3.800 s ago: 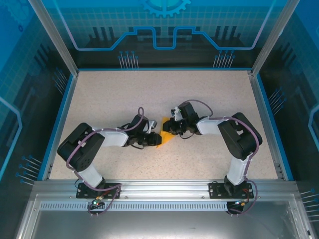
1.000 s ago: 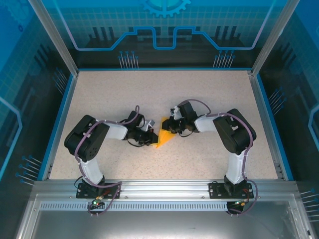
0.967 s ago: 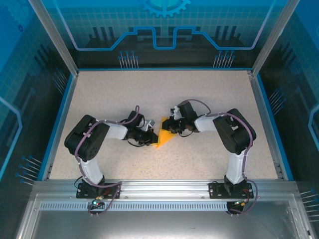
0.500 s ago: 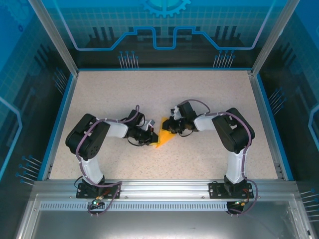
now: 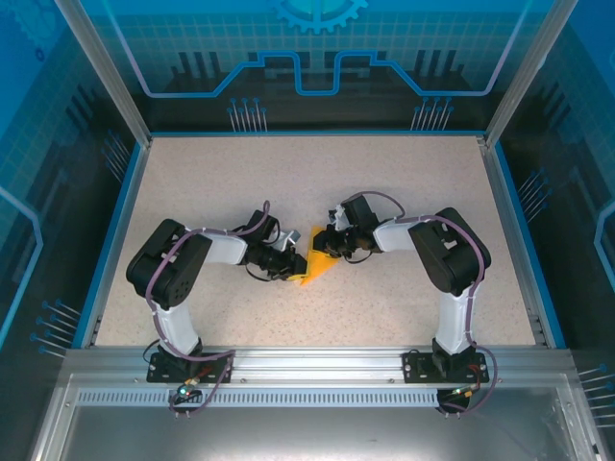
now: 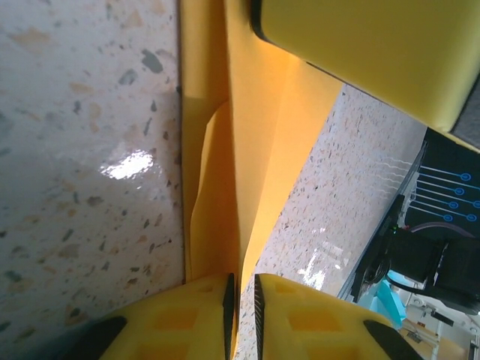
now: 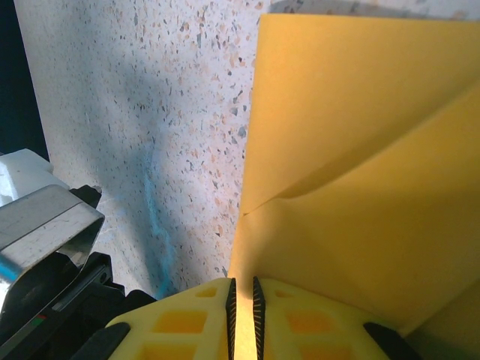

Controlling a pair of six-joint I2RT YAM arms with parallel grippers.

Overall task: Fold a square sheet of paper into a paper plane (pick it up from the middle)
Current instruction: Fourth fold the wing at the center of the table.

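Both arms reach inward and meet over the middle of the surface [image 5: 384, 192]. The paper plane [image 5: 312, 266] lies there, about midway between the left and right edges and slightly nearer the near edge than the far one. From above it reads as an orange-yellow wedge, its point toward the near-left.

Left hand [image 5: 293, 268]: low at the left side of the paper. In the left wrist view, the 2 yellow pads of this hand [image 6: 240, 300] stand narrow, with only a slit between them. A raised crease of the paper plane [image 6: 255, 150] runs straight into that slit, so we record the hand as pinching the paper at the fold. One flap lies flat on the speckled surface [image 6: 75, 150] and another layer stands up from it. A yellow pad [image 6: 375, 52] of the other hand sits at the far end of the paper.

Right hand [image 5: 324, 248]: low at the far-right side of the paper. In the right wrist view its pads [image 7: 242, 300] are also narrow, closed on an edge of the paper plane [image 7: 360, 150]. We see 2 overlapping layers there, meeting at a diagonal fold line.
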